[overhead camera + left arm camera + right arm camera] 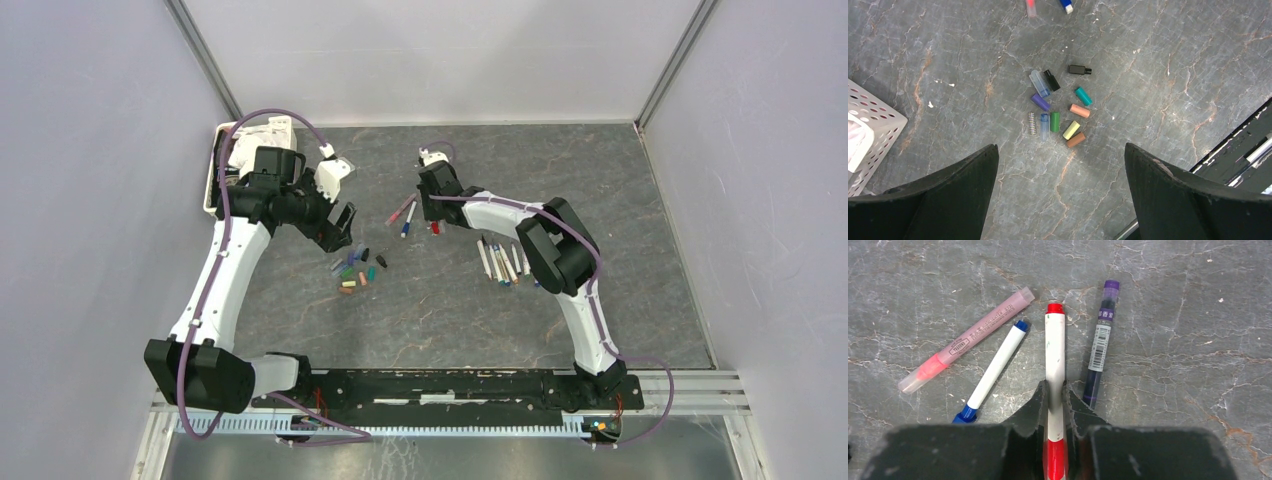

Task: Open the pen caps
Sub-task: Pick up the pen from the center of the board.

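While a loose heap of pen caps [1055, 121] lies just ahead of our wide-open left gripper [1060, 147], we judge the job well over half done, with a row of seemingly bare pens [497, 263] back beside our right arm. Our right gripper [1055, 385] is clamped on the white barrel of the red pen [1054, 350], which points straight out from its fingers. That pen, the blue pen [995, 365] and pink highlighter [968, 340] to its left and the purple pen [1100, 340] just to its right look capped, so four remain by our reckoning.
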`<state>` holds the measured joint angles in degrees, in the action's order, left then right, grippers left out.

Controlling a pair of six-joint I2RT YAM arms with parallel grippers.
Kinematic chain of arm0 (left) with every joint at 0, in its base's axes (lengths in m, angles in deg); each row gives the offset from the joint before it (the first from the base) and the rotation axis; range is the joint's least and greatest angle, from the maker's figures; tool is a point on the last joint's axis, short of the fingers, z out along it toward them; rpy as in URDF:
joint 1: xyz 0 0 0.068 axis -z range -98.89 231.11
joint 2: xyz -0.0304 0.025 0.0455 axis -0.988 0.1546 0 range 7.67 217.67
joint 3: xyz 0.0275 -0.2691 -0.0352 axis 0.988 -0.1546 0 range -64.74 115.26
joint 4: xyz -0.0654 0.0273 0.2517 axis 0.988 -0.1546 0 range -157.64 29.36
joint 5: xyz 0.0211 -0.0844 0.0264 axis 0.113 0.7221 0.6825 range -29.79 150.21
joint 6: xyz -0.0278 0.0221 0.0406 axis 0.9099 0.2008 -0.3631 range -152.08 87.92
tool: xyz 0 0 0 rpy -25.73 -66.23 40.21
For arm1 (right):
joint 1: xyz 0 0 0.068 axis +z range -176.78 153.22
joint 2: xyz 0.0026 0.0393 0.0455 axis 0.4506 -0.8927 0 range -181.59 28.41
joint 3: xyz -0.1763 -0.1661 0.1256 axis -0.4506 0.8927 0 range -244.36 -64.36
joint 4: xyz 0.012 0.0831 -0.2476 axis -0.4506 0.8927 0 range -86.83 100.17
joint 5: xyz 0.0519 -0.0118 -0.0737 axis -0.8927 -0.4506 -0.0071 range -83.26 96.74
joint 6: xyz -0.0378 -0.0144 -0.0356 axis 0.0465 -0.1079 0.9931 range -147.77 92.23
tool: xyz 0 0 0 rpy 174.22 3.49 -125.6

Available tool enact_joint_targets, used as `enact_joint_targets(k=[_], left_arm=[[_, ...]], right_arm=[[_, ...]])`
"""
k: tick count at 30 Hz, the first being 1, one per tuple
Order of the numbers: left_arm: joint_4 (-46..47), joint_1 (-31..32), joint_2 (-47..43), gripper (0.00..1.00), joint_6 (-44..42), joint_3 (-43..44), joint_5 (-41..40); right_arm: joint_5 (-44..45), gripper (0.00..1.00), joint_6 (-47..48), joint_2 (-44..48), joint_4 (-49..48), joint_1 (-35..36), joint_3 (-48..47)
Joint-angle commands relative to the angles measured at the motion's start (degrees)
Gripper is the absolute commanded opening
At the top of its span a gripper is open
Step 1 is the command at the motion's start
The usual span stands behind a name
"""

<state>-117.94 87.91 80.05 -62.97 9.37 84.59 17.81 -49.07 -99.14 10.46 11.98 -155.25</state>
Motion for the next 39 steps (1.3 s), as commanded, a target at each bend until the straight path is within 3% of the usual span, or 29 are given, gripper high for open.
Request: enact_joint_targets(k=[1, 5, 14, 23, 31, 39], left_arm=[[-0.2, -0.4, -1.2, 1.0, 0.1, 2.4, 0.9], [-0.2, -0.4, -1.3, 1.0, 0.6, 3.0, 0.8], [-1.1, -0.4, -2.5, 1.0, 1.2, 4.5, 4.3], [-1.1, -0.4, -1.9, 1.0, 2.9, 4.0, 11.2], [0.0, -0.4, 0.2, 1.0, 7.7, 3.0, 23.7], [-0.8, -0.3, -1.0, 1.0, 7.0, 2.3, 30.5]], right_arm=[[-4.6, 0.08, -4.0, 1.2, -0.2, 0.0, 1.8], [-6.9, 0.0, -5.5, 5.6, -2.2, 0.0, 1.8], [-13.3, 0.0, -10.3, 18.8, -12.7, 0.1, 8.5], [-15.7, 0.0, -17.8, 34.6, -31.9, 2.4, 27.4], [-3.2, 0.0, -21.9, 45.1, -51.6, 9.7, 42.4], [4.2, 0.0, -24.1, 48.1, -56.7, 13.8, 44.6]])
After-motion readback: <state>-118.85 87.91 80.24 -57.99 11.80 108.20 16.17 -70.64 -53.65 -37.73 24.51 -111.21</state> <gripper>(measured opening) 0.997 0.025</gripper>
